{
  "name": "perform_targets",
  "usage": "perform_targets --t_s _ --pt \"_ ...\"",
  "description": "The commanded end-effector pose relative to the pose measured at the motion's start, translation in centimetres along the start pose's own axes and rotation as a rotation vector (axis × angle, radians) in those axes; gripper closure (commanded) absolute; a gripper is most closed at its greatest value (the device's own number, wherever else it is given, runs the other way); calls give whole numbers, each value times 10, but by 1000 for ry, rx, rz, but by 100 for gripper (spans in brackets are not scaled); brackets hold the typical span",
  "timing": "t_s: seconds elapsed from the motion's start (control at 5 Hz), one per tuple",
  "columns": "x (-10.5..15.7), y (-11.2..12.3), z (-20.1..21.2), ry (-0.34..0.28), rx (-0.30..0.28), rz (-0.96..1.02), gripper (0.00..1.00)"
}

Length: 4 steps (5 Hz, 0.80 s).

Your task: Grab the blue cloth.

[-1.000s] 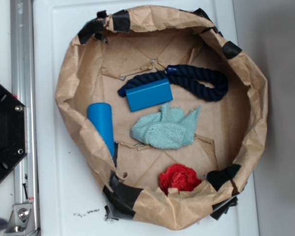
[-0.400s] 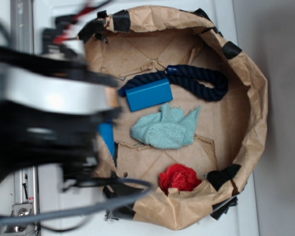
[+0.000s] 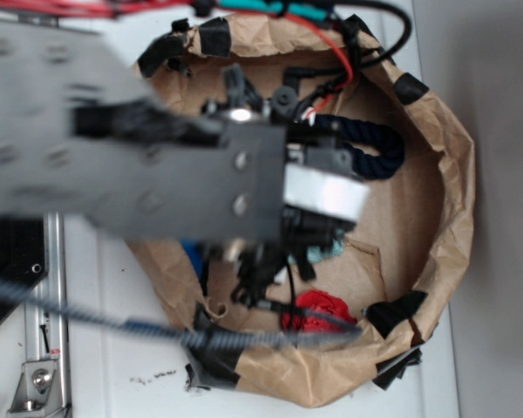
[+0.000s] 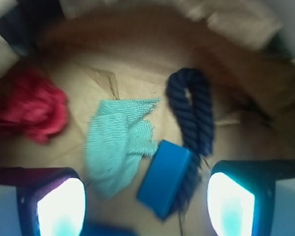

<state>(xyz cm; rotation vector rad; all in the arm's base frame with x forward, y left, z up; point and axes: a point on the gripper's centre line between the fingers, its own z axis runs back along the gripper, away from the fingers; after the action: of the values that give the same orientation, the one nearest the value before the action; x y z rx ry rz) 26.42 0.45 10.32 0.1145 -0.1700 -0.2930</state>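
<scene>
pale teal fuzzy blue cloth lies crumpled, ragged-edged; fingers spread wide above it.

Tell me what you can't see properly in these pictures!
- Pale teal terry cloth: exterior view, almost all covered by the blurred arm.
- Blue rectangular block: hidden in exterior view.
- Gripper: wrist view blurred, fingertips cut off by the bottom edge.
- Red ruffled fabric ball: partly behind cables.
</scene>
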Motion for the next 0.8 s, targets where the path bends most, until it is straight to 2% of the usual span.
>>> perform_targets --t_s 0.0,0.2,0.4,0.6 --pt "10 -31 -51 64 -37 -237 0" --pt "21 -64 -55 88 -118 -284 0" --pt "24 -78 -60 123 -139 -285 100" --pt "25 -87 -60 129 -141 -278 100"
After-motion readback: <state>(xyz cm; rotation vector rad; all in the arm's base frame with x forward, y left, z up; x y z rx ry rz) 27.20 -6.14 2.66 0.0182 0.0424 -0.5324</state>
